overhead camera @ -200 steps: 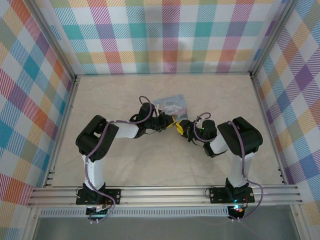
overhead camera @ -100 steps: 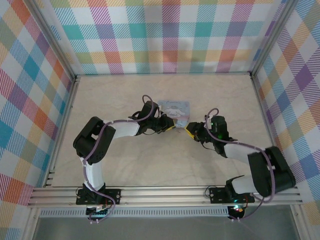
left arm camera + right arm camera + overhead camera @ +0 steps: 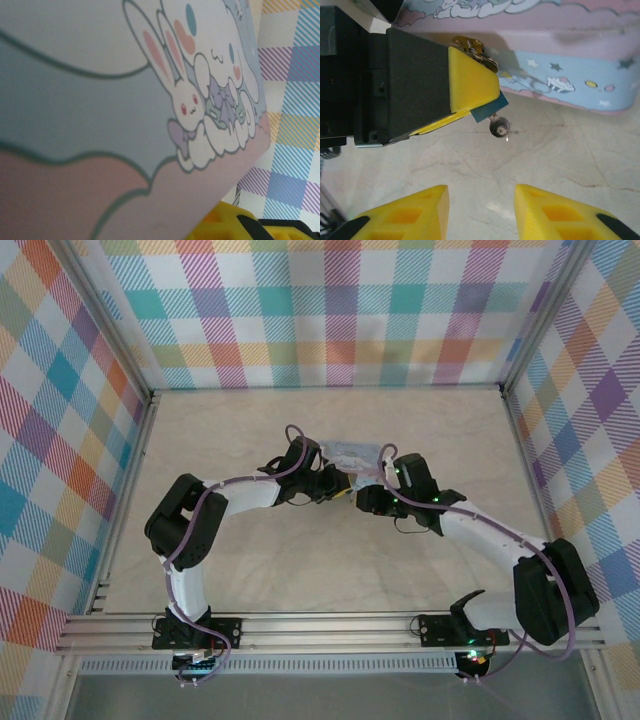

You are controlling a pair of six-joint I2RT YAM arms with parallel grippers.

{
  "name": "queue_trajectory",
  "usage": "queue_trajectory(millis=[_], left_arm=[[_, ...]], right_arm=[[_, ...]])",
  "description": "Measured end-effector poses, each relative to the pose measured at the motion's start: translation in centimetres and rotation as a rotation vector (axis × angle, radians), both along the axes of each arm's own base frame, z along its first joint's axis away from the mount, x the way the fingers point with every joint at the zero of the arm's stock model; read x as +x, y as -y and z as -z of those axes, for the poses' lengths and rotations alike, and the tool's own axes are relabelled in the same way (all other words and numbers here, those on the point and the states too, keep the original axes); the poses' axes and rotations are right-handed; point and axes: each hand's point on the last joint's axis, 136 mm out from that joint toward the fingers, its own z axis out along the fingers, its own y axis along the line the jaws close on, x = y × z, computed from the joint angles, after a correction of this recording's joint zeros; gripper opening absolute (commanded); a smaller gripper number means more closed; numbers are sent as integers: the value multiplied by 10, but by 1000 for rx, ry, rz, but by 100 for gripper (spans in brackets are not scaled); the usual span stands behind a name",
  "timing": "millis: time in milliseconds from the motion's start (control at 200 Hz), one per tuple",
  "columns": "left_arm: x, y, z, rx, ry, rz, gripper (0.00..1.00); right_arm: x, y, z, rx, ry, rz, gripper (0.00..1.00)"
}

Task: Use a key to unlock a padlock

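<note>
We find the padlock (image 3: 491,107) in the right wrist view as a small dark blue piece sticking out from between the yellow tips of the left pincer (image 3: 480,104). That pincer is closed on it and holds it well above the counter (image 3: 560,160), close in front of the side wall of the tin (image 3: 560,55). A tiny round metal part (image 3: 498,128) hangs directly under the blue piece. It is too small for us to tell whether it belongs to the lock or is something else. Just above the left pincer's tip, a brass latch (image 3: 474,48) sits on the tin's pink band, very near the yellow pad. We cannot tell whether the two touch.

The right pincer (image 3: 481,210) is at the bottom of the same view, with its two yellow fingers (image 3: 405,217) spread well apart and nothing between them. It points at the padlock from a short way off, with bare counter in the gap.

From above, we see both arms bent inward so that the two pincers meet near the middle of the counter, at the near edge of the tin. The left wrist camera sits right up against the tin's lid, where we see white cartoon rabbits on pale blue and pink.
</note>
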Motion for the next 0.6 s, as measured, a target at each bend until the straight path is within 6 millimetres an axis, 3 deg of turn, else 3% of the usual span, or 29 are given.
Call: queue_trajectory(millis=[240,600], left_arm=[[0,0,0,0,-1,0,16],[0,0,0,0,-1,1,16]], right_arm=[[4,-2,10,-137,43,-60,51],[17,-10,20,-243,95,-132,50]])
